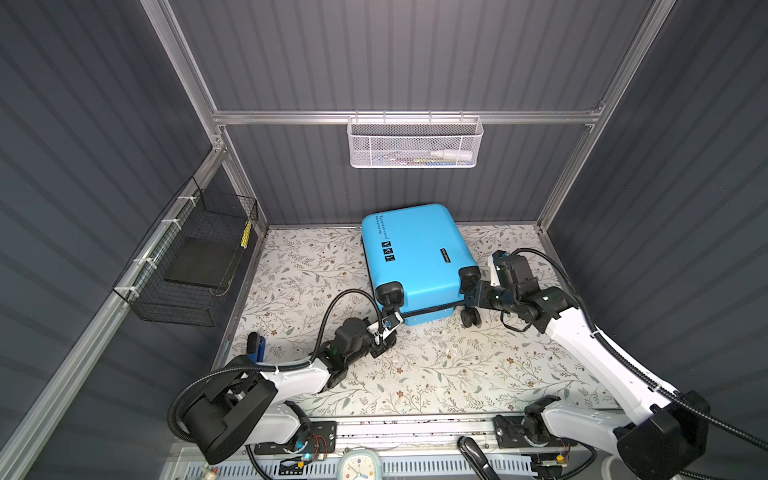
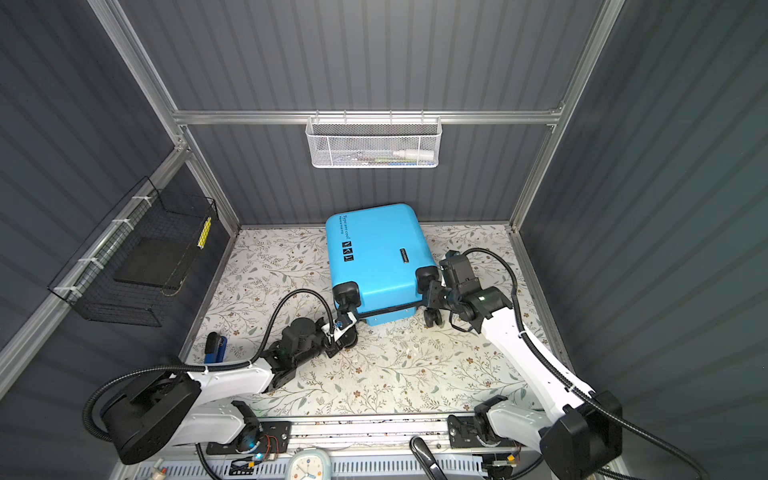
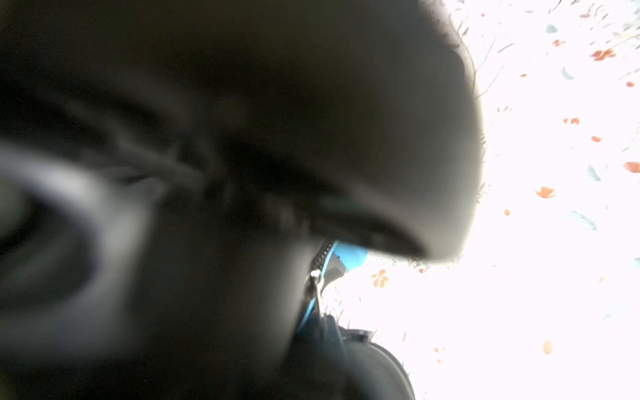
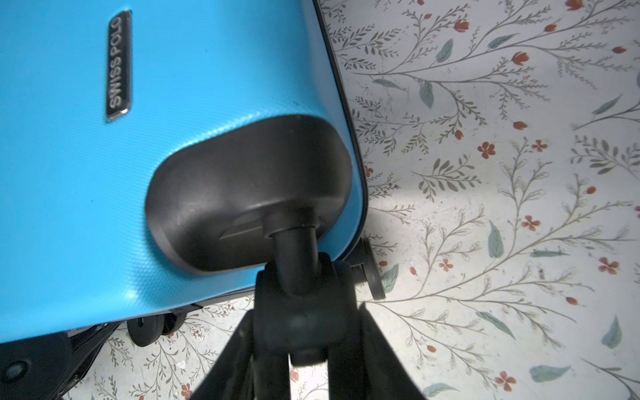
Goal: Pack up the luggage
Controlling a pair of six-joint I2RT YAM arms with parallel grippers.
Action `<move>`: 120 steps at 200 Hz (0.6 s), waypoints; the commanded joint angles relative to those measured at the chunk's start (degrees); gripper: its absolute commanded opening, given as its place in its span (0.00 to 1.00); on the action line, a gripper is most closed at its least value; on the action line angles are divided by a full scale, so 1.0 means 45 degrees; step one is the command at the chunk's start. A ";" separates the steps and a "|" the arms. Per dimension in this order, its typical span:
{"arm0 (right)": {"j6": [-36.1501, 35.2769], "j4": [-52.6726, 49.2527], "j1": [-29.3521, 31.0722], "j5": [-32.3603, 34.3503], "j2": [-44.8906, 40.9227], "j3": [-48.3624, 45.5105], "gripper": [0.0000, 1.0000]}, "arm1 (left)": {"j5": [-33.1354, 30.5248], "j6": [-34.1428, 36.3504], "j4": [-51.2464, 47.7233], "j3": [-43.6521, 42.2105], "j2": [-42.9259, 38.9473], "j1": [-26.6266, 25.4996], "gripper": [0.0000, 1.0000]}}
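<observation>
The luggage (image 1: 415, 257) (image 2: 376, 257), a bright blue hard-shell suitcase, lies closed on the floral table near the back wall, its wheels toward me. My left gripper (image 1: 390, 322) (image 2: 344, 322) is shut at the zip seam by the front-left corner, under a wheel housing. The left wrist view is mostly blocked by that dark housing; a metal zipper pull (image 3: 316, 278) runs into the jaws. My right gripper (image 1: 473, 291) (image 2: 432, 291) (image 4: 306, 311) is shut on the upper right wheel (image 4: 298, 270), one finger on each side.
A white mesh basket (image 1: 415, 143) hangs on the back rail. A black wire basket (image 1: 195, 257) hangs on the left wall. A blue and black item (image 1: 257, 347) lies at the table's left edge. A small clock (image 1: 359, 465) sits on the front rail.
</observation>
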 commanded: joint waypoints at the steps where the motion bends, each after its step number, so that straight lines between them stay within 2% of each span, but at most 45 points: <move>1: 0.1267 0.0330 0.1154 -0.2863 0.0428 -0.0195 0.00 | 0.3827 0.0971 0.4323 0.1904 0.0674 -0.1774 0.00; 32: 0.1295 0.0314 0.1244 -0.2826 0.0385 -0.0217 0.00 | 0.3497 0.0859 0.5527 0.2296 0.1718 -0.2195 0.00; 53: 0.1074 0.0103 0.1226 -0.2484 0.0271 -0.0121 0.00 | 0.2984 0.0836 0.5849 0.2009 0.1604 -0.2270 0.00; 84: 0.0273 -0.0104 0.0487 -0.1816 -0.0109 0.0405 0.00 | 0.2642 0.1096 0.4670 0.1595 0.0652 -0.2262 0.00; 120: -0.0375 -0.0189 0.0366 -0.2260 0.0370 0.1473 0.00 | 0.2526 0.1260 0.3646 0.1407 -0.0262 -0.2259 0.00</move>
